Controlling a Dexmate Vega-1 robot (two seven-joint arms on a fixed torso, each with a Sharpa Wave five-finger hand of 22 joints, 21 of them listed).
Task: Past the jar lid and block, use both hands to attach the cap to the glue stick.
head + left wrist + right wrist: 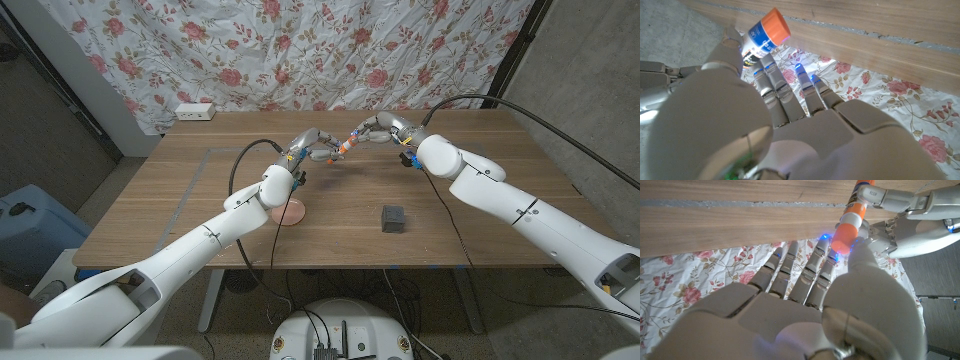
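A rectangular wooden table (200, 190) with a light brown, grained top carries the things, and faint pale lines mark out a rectangle on its left part. A small round pinkish jar lid (291, 213) lies flat on it near the front edge, just left of the middle. A small dark grey cube-shaped block (394, 219) sits to the right of the lid, well apart from it and about as near the front edge.
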